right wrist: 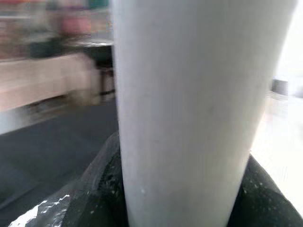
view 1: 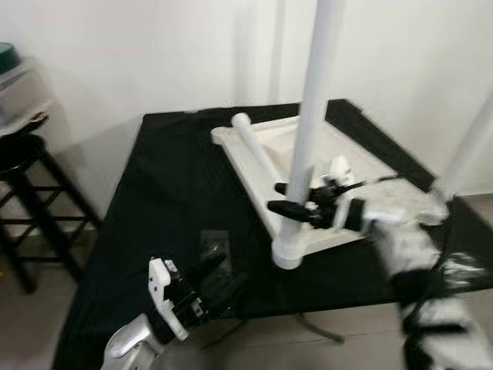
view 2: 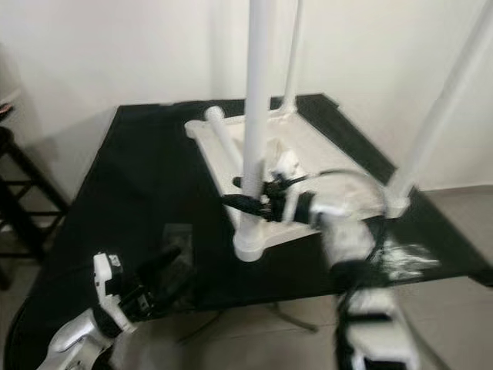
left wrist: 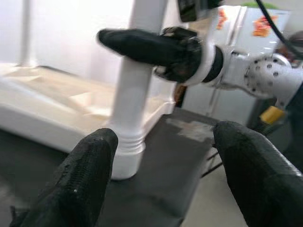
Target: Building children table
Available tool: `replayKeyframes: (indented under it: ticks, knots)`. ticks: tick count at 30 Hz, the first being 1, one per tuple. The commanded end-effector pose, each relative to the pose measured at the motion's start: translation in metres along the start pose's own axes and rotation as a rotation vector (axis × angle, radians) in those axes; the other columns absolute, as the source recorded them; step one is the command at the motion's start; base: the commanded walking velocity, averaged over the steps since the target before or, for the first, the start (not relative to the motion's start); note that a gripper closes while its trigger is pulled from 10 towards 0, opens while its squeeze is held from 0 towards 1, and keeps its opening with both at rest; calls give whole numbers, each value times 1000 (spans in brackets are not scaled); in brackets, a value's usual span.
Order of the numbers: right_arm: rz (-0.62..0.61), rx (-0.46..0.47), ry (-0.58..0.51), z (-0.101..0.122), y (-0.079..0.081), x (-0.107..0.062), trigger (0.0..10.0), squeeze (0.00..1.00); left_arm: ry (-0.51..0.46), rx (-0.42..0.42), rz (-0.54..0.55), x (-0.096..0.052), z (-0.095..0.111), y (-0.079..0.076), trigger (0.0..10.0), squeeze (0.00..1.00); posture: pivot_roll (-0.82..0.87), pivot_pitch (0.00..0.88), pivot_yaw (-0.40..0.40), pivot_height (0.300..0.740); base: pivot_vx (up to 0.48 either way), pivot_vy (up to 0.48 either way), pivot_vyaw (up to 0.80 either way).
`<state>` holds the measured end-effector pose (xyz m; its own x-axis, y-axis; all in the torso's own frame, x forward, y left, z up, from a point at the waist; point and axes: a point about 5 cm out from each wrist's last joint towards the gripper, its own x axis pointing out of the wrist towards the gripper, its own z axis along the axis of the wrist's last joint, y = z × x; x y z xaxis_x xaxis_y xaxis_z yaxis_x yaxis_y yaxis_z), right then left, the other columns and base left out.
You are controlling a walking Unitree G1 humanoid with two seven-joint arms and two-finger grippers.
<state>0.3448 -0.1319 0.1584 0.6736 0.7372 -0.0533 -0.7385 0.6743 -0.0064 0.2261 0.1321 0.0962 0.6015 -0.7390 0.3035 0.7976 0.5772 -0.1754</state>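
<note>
1. Nearest to you, at the bottom of the head view, your left gripper (view 1: 218,271) hovers over the near edge of the black cloth-covered table (view 1: 169,193), its two black fingers (left wrist: 87,175) spread apart with nothing between them.
2. Your left wrist camera looks between those fingers at the base of the upright white plastic table leg (left wrist: 135,94), which stands near but apart from them.
3. Your right gripper (view 1: 296,199) reaches in from the right and is clamped around that same leg low down, one black finger passing either side of the tube; the right wrist view shows the white tube (right wrist: 189,109) pressed between the dark pads.
4. You can see that this leg stands upright in the near corner of the upside-down white plastic children's tabletop (view 1: 339,158), which lies flat on the black cloth, its ribbed collar sitting at the corner socket.
5. A second upright white leg (view 1: 470,146) stands at the right corner of the tabletop, and a third (view 2: 291,54) rises at the far corner, seen in the right eye view.
6. A loose white tube leg (view 1: 258,150) lies on its side on the tabletop along its left rim.
7. To your far left, a dark wooden stool (view 1: 27,200) stands on the floor by the white wall (view 1: 154,54).
</note>
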Motion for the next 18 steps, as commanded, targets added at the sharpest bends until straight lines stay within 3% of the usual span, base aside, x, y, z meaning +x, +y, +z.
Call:
replayKeyframes:
  ticks: [1,2,3,4,9,13,14,15,16,18]
  knots:
    - [-129,50,197,-45,6,-5,0,0,0,8,1,-1,1,0,10000,0,-5,0,-3,740,0,0,0]
    - [-129,50,197,-45,6,-5,0,0,0,8,1,-1,1,0,10000,0,-5,0,-3,740,0,0,0]
    - [-283,140,171,-63,29,1,0,0,2,7,0,-2,1,1,10000,0,-12,0,9,740,0,0,0]
    - [-379,210,145,-66,36,6,0,0,6,6,-5,-1,2,1,10000,0,-14,0,16,740,0,0,0]
    - [-402,230,139,-66,39,10,0,0,9,4,-8,-1,1,2,10000,0,-11,0,11,740,0,0,0]
    - [-450,227,151,-59,32,15,0,0,12,7,-10,-1,1,2,10000,0,-1,0,11,740,0,0,0]
    - [-460,218,158,-54,31,16,1451,0,13,10,-8,-1,1,2,10000,0,-2,0,15,740,0,0,0]
    - [-447,215,150,-47,32,17,10000,408,13,11,-7,-1,1,2,10000,0,-2,0,19,740,0,0,0]
    - [-346,228,104,-32,30,21,10000,1000,16,12,-8,-1,1,3,10000,0,-1,0,19,740,0,0,0]
    - [-346,228,104,-32,30,21,10000,1000,16,12,-8,-1,1,3,10000,0,-1,0,19,740,0,0,0]
